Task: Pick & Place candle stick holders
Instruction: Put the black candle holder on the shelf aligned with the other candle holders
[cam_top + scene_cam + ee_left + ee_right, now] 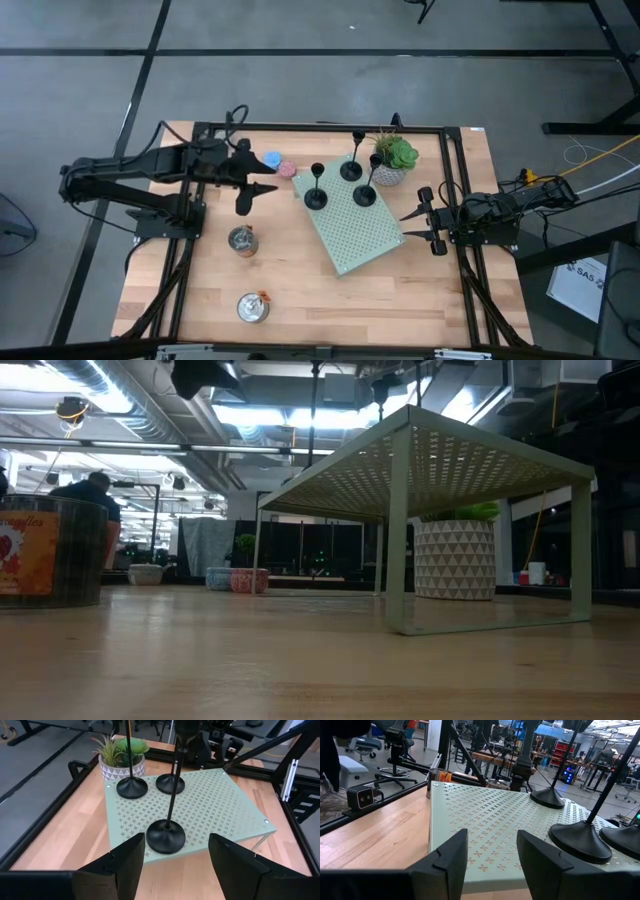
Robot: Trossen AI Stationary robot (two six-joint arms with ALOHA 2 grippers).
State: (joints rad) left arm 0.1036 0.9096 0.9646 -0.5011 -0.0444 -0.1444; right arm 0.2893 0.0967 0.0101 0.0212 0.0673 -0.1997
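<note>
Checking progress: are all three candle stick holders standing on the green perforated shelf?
Yes, all three candle stick holders stand upright on the shelf.

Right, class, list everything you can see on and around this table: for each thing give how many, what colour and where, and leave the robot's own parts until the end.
Candle stick holders: three, matte black, upright on the perforated shelf.
Perforated shelf: one, pale green, table centre.
Potted plant: one, green in a white patterned pot, at the shelf's far corner.
Small candles: two, blue and pink, by the far edge near the left arm.
Tins: two, silver, on the left side of the table, one nearer the front edge.
Table: one, light wood.
Left claw: one, dark, open, hovering just left of the shelf.
Right claw: one, dark, open, at the shelf's right edge.
</note>
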